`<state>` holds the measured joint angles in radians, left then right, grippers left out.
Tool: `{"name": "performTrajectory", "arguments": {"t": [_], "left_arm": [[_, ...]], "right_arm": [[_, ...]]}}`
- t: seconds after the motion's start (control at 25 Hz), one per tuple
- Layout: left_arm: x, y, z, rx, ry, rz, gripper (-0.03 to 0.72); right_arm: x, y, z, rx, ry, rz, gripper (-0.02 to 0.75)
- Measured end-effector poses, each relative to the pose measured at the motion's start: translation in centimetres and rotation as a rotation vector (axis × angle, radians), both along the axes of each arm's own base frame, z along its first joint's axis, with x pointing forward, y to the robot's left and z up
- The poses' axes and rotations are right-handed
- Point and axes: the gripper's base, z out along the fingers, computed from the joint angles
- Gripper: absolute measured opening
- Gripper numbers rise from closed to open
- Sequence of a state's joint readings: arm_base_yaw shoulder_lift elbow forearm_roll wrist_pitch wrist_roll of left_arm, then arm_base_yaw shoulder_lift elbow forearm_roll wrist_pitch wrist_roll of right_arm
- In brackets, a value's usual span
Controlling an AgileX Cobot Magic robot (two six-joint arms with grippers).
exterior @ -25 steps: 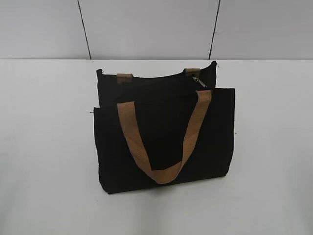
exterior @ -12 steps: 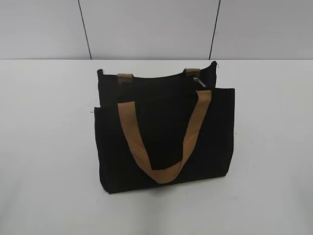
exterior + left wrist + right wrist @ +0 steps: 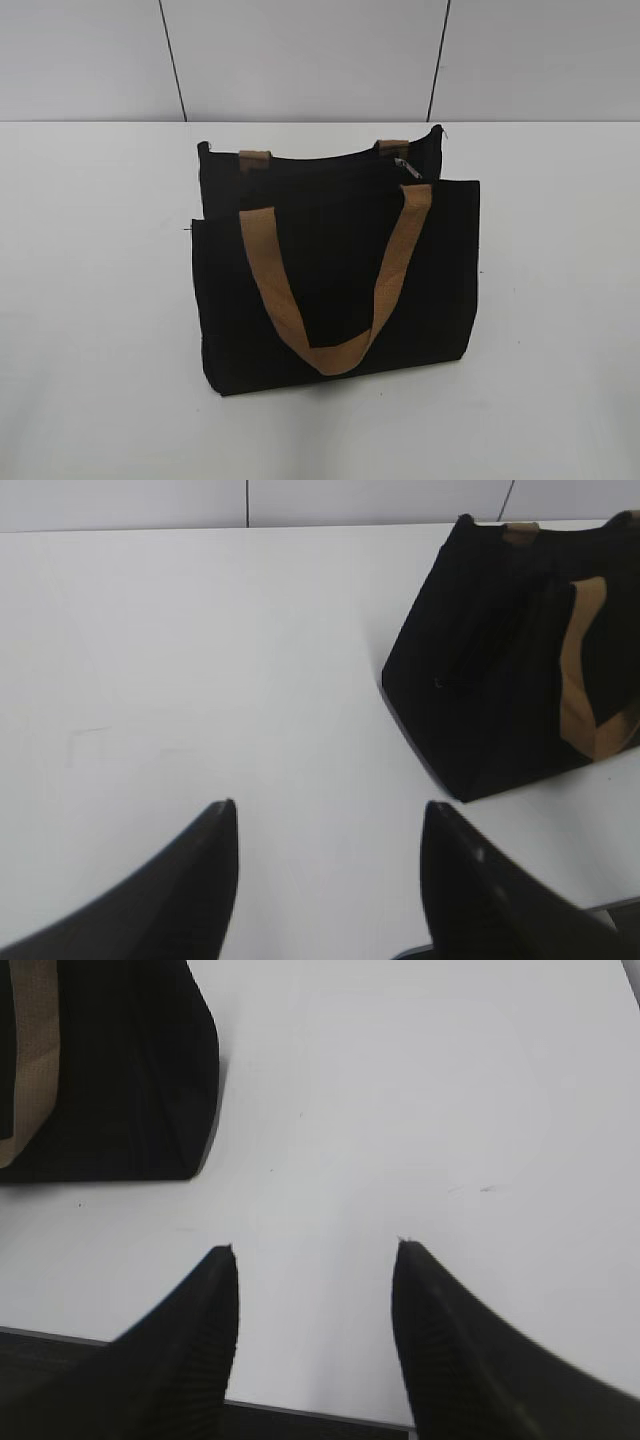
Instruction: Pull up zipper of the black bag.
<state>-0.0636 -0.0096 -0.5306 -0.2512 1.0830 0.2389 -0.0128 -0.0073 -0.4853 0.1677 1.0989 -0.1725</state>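
1. On the white desk (image 3: 90, 300), near its middle in the exterior view, a rectangular black fabric bag (image 3: 335, 280) is seen standing upright, with a grey panelled wall (image 3: 300, 55) behind the desk.
2. Two tan-brown webbing handles are noted on the bag: the front handle (image 3: 330, 290) is draped down over the front panel in a U-shaped loop, while only the two short ends of the rear handle (image 3: 255, 158) are visible at the back edge.
3. The thin black zipper (image 3: 330, 172) is located along the top seam between the front and rear panels; its small silver-grey metal pull tab (image 3: 403, 166) is seen at the right end of the seam, just beside the right end of the rear handle. Whether the seam is closed cannot be told from these views.
4. The left end effector (image 3: 328, 825) is shown with its two dark fingers spread apart over bare desk, nothing held between them. The bag lies up and to the right in that view, apart from the fingers.
5. The right end effector (image 3: 315, 1260) is likewise shown with its fingers spread and nothing gripped, near the front edge of the desk. A corner of the bag is seen at the upper left of that view, clear of the fingers.
6. Neither arm appears in the exterior view.
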Motion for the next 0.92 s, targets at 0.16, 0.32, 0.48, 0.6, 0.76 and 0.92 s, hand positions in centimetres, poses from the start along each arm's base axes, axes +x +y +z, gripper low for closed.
{"name": "performTrajectory", "arguments": {"t": [0.16,0.32,0.48,0.6,0.76,0.92], "left_arm": [[-0.05,0.04,0.00,-0.004,0.001,-0.026,0.437],[-0.06,0.04,0.00,-0.007,0.002,-0.027,0.436],[-0.06,0.03,0.00,-0.007,0.002,-0.027,0.436],[-0.06,0.03,0.00,-0.007,0.002,-0.027,0.436],[-0.06,0.03,0.01,-0.007,0.001,-0.027,0.436],[-0.05,0.03,0.03,-0.008,-0.001,-0.027,0.436]], "right_arm": [[-0.01,0.08,0.01,0.010,0.000,0.004,0.392],[-0.02,0.17,0.02,0.021,0.001,0.010,0.392],[-0.02,0.18,0.02,0.022,0.001,0.011,0.392],[-0.02,0.19,0.03,0.023,0.000,0.013,0.392],[-0.04,0.20,0.04,0.025,0.000,0.027,0.392],[-0.03,0.21,0.05,0.026,-0.002,0.027,0.392]]}}
